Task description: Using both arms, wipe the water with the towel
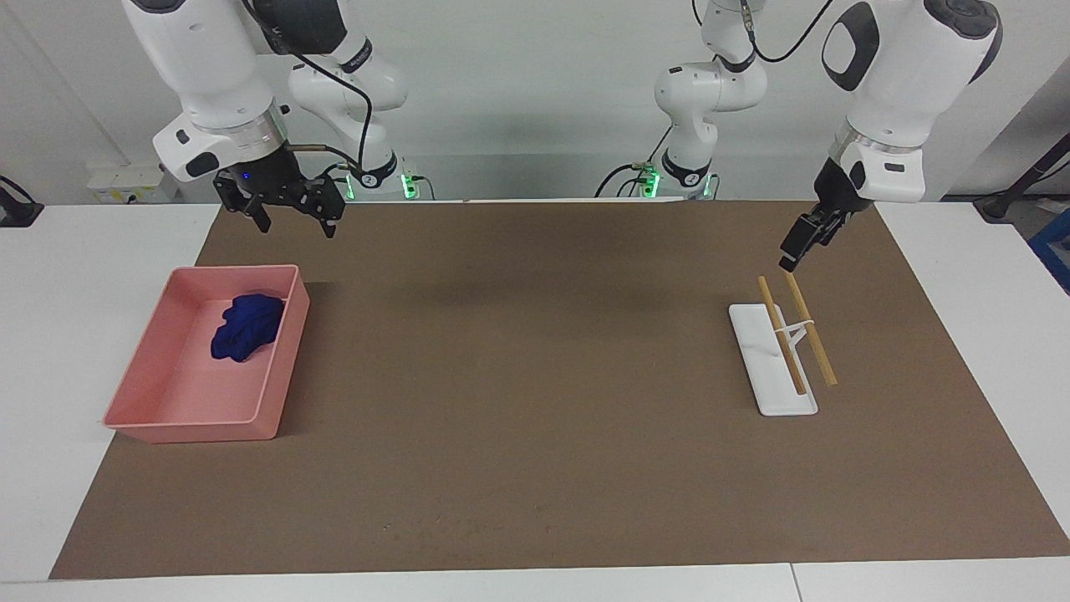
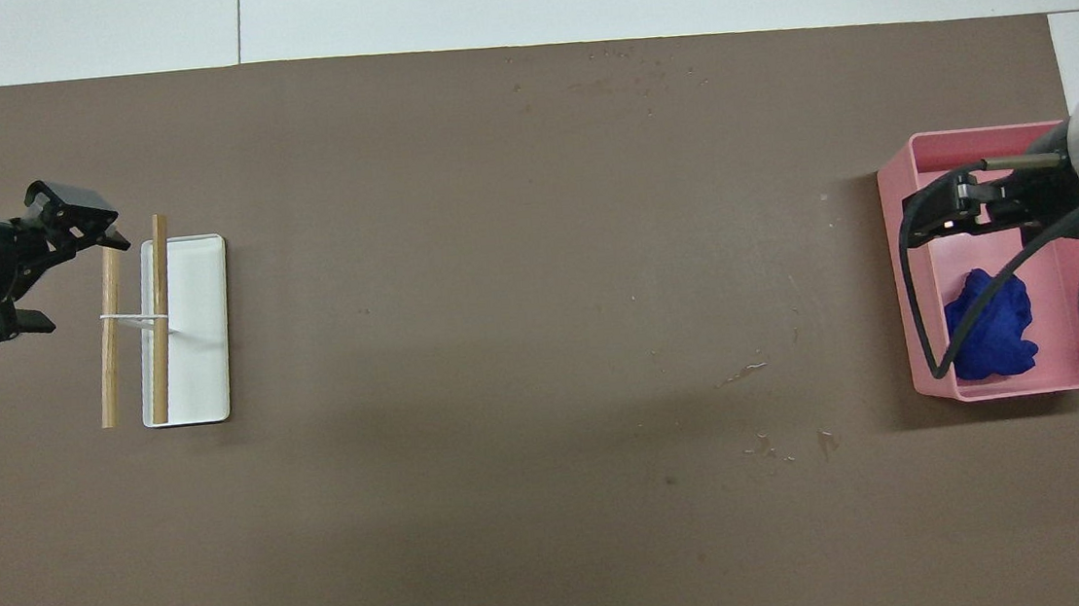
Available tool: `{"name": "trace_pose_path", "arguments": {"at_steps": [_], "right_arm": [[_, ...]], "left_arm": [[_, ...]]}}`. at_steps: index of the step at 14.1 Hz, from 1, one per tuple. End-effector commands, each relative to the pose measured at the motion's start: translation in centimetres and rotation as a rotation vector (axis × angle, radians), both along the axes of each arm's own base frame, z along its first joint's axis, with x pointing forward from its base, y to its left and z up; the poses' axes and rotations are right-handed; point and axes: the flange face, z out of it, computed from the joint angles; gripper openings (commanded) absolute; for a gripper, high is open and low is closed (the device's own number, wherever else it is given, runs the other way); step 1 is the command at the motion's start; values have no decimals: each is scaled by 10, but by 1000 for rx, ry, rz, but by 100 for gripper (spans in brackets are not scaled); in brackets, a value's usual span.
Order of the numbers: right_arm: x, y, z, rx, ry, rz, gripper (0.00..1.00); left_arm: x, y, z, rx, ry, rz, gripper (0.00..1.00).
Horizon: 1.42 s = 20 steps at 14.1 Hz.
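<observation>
The deep-blue towel [image 1: 245, 328] [image 2: 991, 324] lies wadded in the pink tray [image 1: 192, 431] [image 2: 1025, 384], toward the tray's end nearer the robots. My right gripper [image 1: 288, 221] [image 2: 942, 214] hangs open, high over the tray, well clear of the towel and holding nothing. The water [image 2: 749, 371] shows as a faint streak and a few specks on the brown mat, beside the tray toward the table's middle. My left gripper [image 1: 790, 259] [image 2: 77, 283] is open and empty, raised high above two wooden rods [image 1: 798, 330] [image 2: 155, 317].
The rods rest on a white stand [image 1: 773, 393] [image 2: 202, 352] toward the left arm's end of the table. A brown mat [image 1: 535, 401] [image 2: 496, 248] covers most of the white tabletop. Small dark specks dot the mat's edge farthest from the robots [image 2: 637, 80].
</observation>
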Motion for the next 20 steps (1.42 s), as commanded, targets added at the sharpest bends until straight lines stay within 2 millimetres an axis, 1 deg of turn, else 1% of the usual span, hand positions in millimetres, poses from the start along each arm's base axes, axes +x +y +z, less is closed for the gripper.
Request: {"name": "trace_pose_path", "arguments": {"at_steps": [1,3,4,5,6,7,8,9,10,12,14,15,17,18,19,20], "right_arm": [[-13,-1,-3,-21,12,-16,100],[-13,-3,-2,-18,11,-7,100],[-13,-3,-3,-13,11,-19,100],[-13,-4,-2,-12,9,-22,100],[-13,-3,-2,-11,11,-21,100],[-13,-3,-2,-11,10,-21,100],[-12,-4,-2,-12,7,-21,100],[-11,-3,-1,-11,-4,-17,100],[-10,-4,-2,-10,-7,-14,100],[-10,-5,-1,-9,-8,-2,100],[-8,-4,-1,-7,-20,6,100],[-8,-4,-1,-7,-20,6,100],[-8,-4,-2,-7,-20,6,100],[-8,-4,-1,-7,-22,5,100],[-8,-4,-2,-7,-20,5,100],[-8,-4,-3,-7,-19,5,100]], "left_arm": [[-13,16,1,54,47,-156,100],[-16,22,2,86,70,-272,100],[-16,30,2,87,77,-335,100],[-16,42,8,84,78,-387,100],[-17,45,20,77,80,-424,100],[-14,48,29,69,70,-422,100],[-9,50,31,65,65,-418,100],[-3,45,35,70,63,-428,100],[-4,42,41,75,68,-438,100],[-5,45,42,83,75,-523,100],[-4,48,41,85,78,-542,100],[-2,49,35,85,95,-542,100],[4,40,20,72,144,-558,100],[6,37,16,64,172,-562,100],[6,37,21,64,172,-563,100],[6,38,23,64,179,-561,100]]}}
